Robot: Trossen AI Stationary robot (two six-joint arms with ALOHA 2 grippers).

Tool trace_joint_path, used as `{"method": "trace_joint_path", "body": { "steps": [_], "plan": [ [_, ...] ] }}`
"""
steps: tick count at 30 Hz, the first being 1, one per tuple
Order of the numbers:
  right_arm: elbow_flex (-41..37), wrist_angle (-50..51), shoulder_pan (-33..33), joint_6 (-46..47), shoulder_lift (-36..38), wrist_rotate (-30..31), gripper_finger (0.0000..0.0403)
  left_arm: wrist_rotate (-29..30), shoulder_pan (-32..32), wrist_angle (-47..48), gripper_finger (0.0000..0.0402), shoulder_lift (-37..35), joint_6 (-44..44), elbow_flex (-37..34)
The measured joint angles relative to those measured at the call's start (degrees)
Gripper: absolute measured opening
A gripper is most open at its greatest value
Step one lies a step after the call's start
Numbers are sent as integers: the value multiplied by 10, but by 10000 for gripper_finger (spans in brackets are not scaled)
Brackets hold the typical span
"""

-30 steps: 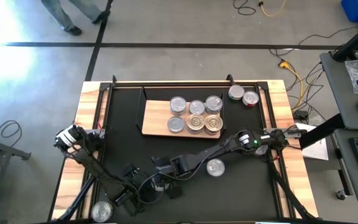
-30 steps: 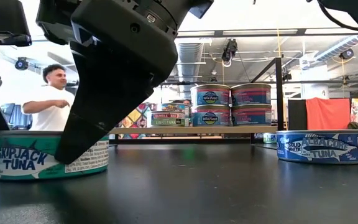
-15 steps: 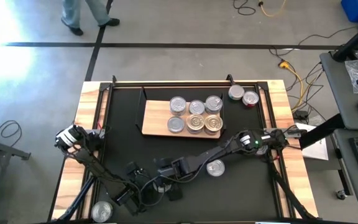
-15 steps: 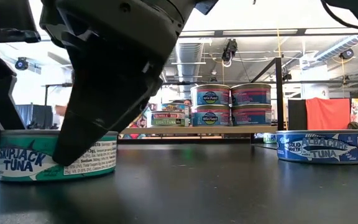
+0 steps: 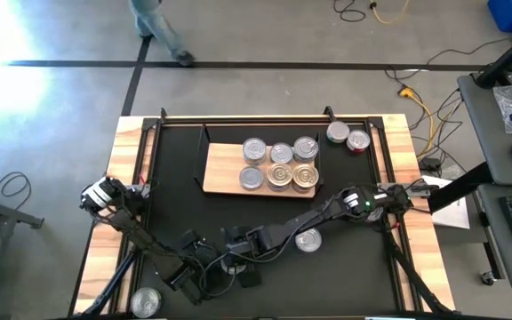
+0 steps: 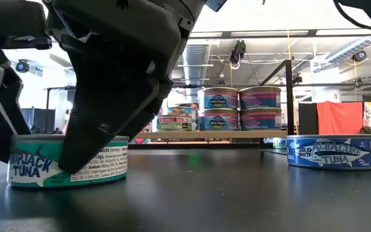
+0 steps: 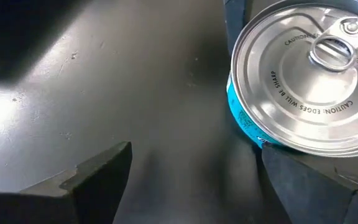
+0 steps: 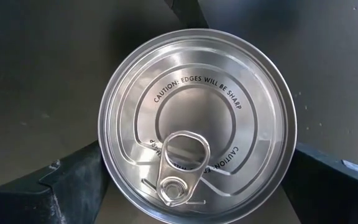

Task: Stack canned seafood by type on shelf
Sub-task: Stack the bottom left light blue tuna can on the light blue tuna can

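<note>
The right gripper (image 8: 185,180) is held wide open over a silver-topped skipjack tuna can (image 8: 194,124) on the black mat (image 5: 176,213) of the tabletop, one finger on each side of it and nothing gripped. The left gripper (image 7: 191,174) is also spread open just beside that can, one finger (image 7: 309,183) against its teal wall. The shelf (image 5: 220,169) is set well apart, loaded with stacked cans (image 5: 280,164); another can (image 5: 308,238) is left near the right arm.

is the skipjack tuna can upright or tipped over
Upright. The skipjack tuna can sits flat on the black mat, its pull-tab lid facing up in the right wrist view.
</note>
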State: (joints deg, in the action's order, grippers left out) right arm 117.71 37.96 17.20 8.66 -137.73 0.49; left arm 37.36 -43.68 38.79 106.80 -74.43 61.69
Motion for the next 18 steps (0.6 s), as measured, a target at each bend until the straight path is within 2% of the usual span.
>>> {"method": "trace_joint_path", "body": {
  "steps": [3, 8, 18],
  "plan": [
    [0, 5, 0, -12, 0, 3, 398, 0, 5, 0, 350, 0, -1, 0],
    [0, 13, 0, -23, 0, 6, 372, 0, 6, 0, 350, 0, -6, 0],
    [0, 17, -1, -39, 1, -1, 371, -18, 6, 15, 350, 0, -34, 4]
  ]
}}
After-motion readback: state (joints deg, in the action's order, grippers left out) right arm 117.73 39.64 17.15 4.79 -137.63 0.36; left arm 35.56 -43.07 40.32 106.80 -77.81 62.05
